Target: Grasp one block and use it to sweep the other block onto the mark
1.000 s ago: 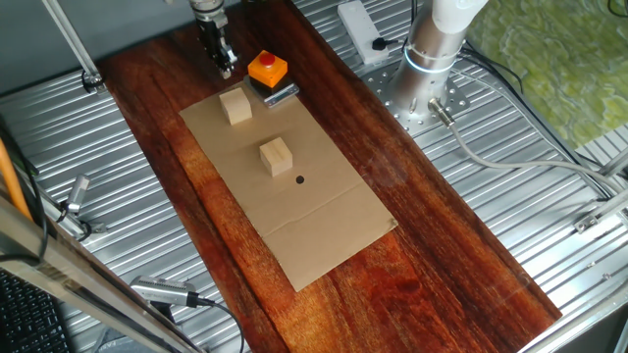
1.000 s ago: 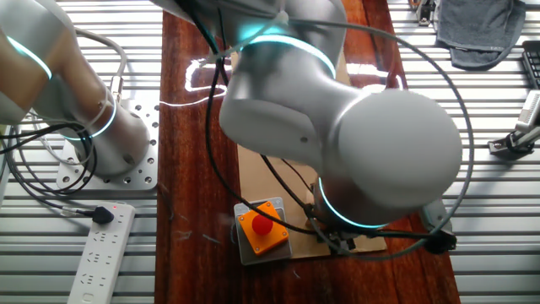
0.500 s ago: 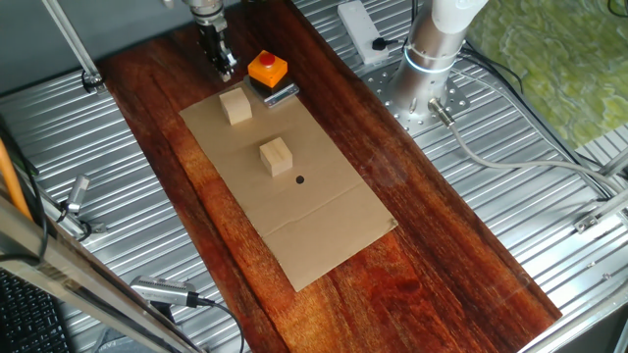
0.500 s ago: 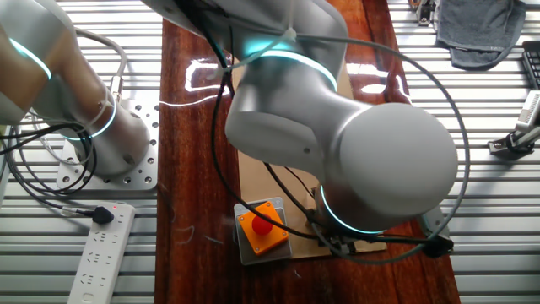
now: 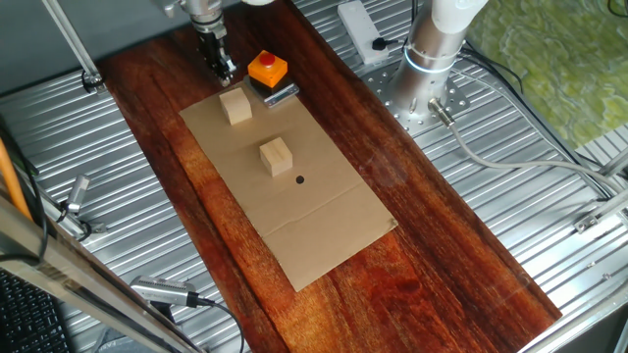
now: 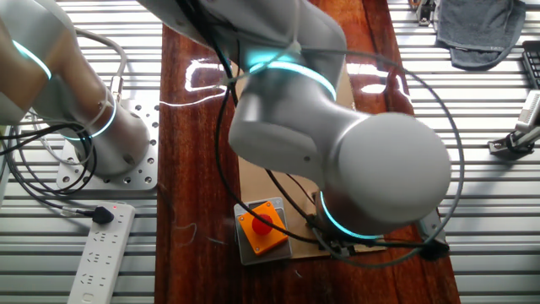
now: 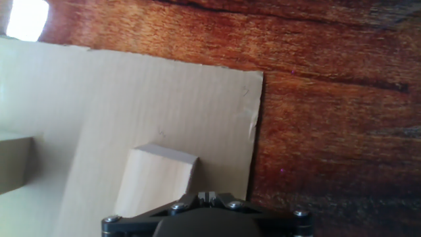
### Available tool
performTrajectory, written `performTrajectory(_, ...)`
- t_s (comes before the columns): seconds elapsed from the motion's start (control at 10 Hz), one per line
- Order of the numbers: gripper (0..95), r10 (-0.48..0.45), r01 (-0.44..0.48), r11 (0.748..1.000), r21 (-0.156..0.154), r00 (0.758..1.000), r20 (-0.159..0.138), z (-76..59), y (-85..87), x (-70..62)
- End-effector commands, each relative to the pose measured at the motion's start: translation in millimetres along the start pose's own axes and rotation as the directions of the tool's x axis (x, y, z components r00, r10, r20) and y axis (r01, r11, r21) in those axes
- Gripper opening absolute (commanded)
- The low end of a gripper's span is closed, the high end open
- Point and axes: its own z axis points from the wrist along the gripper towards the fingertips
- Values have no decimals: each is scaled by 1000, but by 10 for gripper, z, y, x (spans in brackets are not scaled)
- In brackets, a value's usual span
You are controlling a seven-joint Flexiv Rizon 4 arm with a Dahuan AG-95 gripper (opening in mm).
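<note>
Two pale wooden blocks sit on a cardboard sheet (image 5: 294, 211). The far block (image 5: 235, 106) lies close in front of my gripper (image 5: 222, 67); in the hand view it (image 7: 158, 183) shows just above the fingers. The second block (image 5: 276, 156) lies mid-sheet and shows at the hand view's left edge (image 7: 13, 161). The mark (image 5: 299, 179) is a tiny black dot just on the near side of the second block. My gripper (image 7: 207, 196) hovers over the sheet's far end, shut and empty. In the other fixed view the arm hides both blocks and the mark.
An orange box with a red button (image 5: 267, 69) stands right of the gripper, also in the other fixed view (image 6: 261, 226). A dark flat item (image 5: 281, 94) lies under it. The arm's base (image 5: 427, 69) is at the right. A power strip (image 6: 99, 249) lies off the wooden table.
The gripper has moved slightly down toward the far block. The arm has shifted a little in the other fixed view. The blocks have not moved.
</note>
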Motion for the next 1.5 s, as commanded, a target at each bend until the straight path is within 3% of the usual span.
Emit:
performTrajectory(0.1, 0, 1, -1, 1000, 0, 1000, 1, 50, 12, -3)
performTrajectory(1.5, 0, 40, -40, 999, -15, 999, 7, 235, 161, -84)
